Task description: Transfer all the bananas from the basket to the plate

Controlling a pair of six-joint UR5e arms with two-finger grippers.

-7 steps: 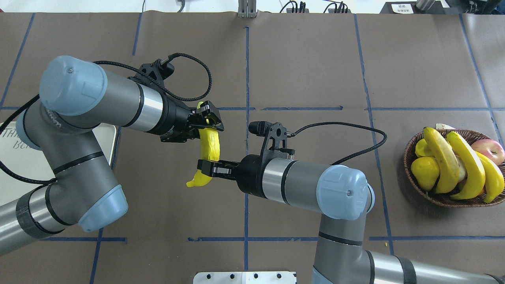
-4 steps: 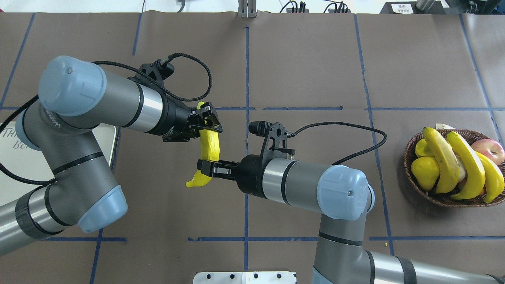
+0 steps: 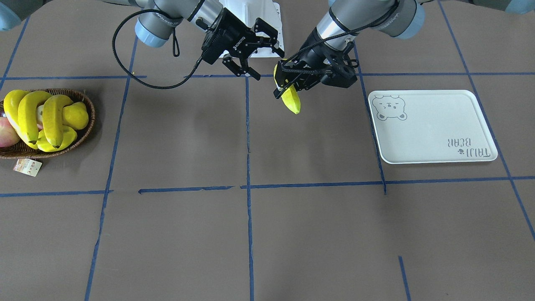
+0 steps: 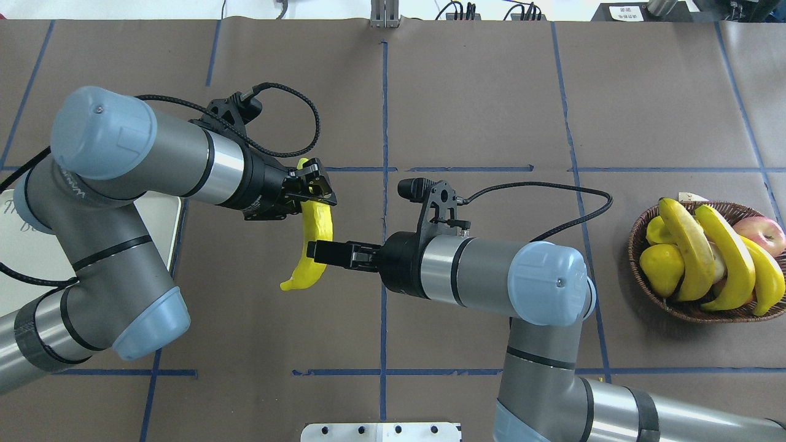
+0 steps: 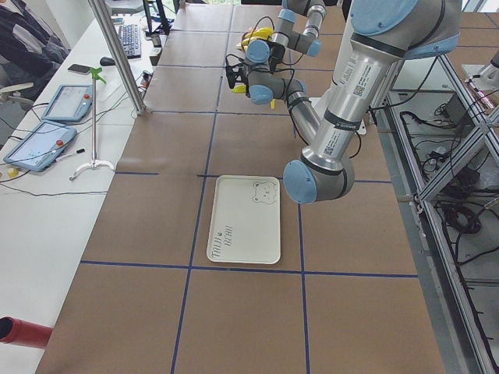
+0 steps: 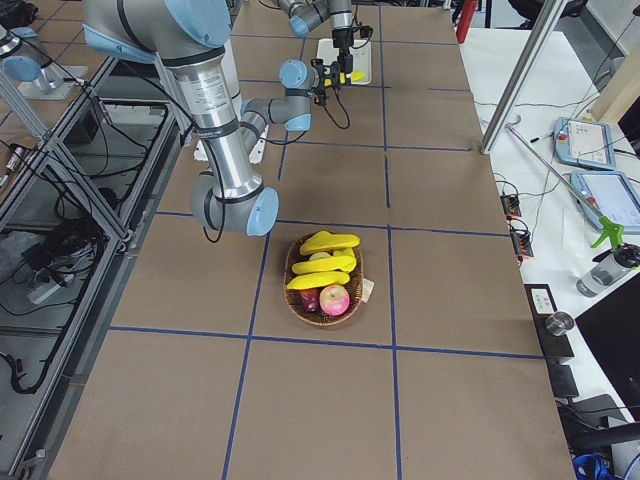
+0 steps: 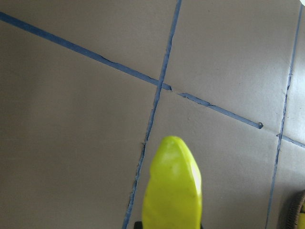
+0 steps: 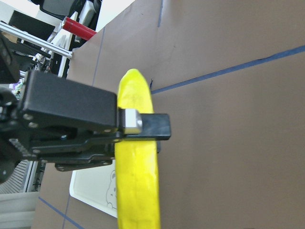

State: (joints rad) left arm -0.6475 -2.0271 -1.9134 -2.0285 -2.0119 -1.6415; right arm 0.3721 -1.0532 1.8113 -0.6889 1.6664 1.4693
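Note:
My left gripper (image 4: 312,183) is shut on the upper end of a yellow banana (image 4: 313,236) and holds it above the table's middle; the pair also shows in the front view (image 3: 291,100). My right gripper (image 3: 268,65) is open, its fingers spread beside the banana's middle without holding it. In the right wrist view the banana (image 8: 138,171) hangs in the left gripper's fingers (image 8: 143,126). Three more bananas (image 4: 731,258) lie in the wicker basket (image 4: 694,314) at the right. The bear plate (image 3: 430,125) lies at the left, bare, mostly hidden under my left arm in the overhead view (image 4: 161,212).
The basket also holds a red apple (image 4: 762,232) and other yellow fruit (image 4: 660,267). A small paper tag (image 3: 27,167) lies beside it. A white mounting plate (image 4: 381,431) sits at the robot's edge. Blue tape lines cross the brown table cover.
My right gripper has opened off the banana and drawn back slightly to the right. My left gripper has carried the banana a little to the left.

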